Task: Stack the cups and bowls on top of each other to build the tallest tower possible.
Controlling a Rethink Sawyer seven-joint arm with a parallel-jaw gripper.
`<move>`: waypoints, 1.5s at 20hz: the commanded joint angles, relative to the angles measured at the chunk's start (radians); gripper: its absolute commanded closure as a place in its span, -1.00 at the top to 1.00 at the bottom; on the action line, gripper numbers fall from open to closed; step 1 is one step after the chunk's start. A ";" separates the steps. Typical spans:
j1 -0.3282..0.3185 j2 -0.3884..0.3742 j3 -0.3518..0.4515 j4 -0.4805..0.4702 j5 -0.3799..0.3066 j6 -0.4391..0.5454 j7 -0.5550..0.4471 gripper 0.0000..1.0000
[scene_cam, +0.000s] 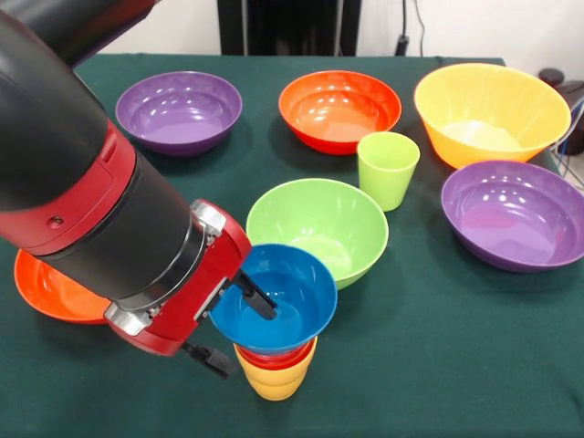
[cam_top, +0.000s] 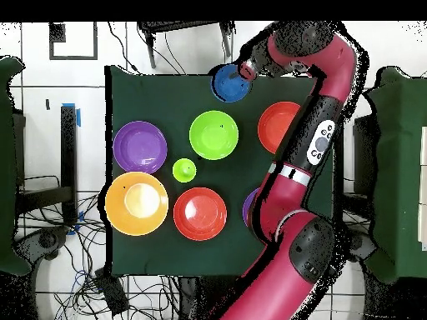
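Observation:
The tower stands near the table's front edge in the front view: a yellow cup [scene_cam: 274,381] lowest, a red cup [scene_cam: 276,359] nested in it, and the small blue bowl [scene_cam: 287,306] on top. My gripper [scene_cam: 248,340] is open and straddles the blue bowl's left rim, one finger inside the bowl and one outside below it. The overhead view shows the blue bowl [cam_top: 227,82] at the table's top edge with the gripper [cam_top: 243,72] beside it. The light green bowl [scene_cam: 315,224] sits just behind the tower. The light green cup [scene_cam: 388,169] stands upright to its right.
Two purple bowls [scene_cam: 178,111] [scene_cam: 516,214], a red-orange bowl [scene_cam: 339,109] and the large orange bowl [scene_cam: 491,109] lie across the back and right. Another red-orange bowl [scene_cam: 50,292] lies at the left, partly hidden under my arm.

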 commanded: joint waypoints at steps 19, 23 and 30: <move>0.009 -0.103 -0.176 0.023 0.053 0.042 0.107 1.00; 0.004 -0.153 -0.205 0.037 0.083 0.096 0.144 1.00; 0.054 -0.209 -0.166 -0.055 0.024 0.163 0.136 1.00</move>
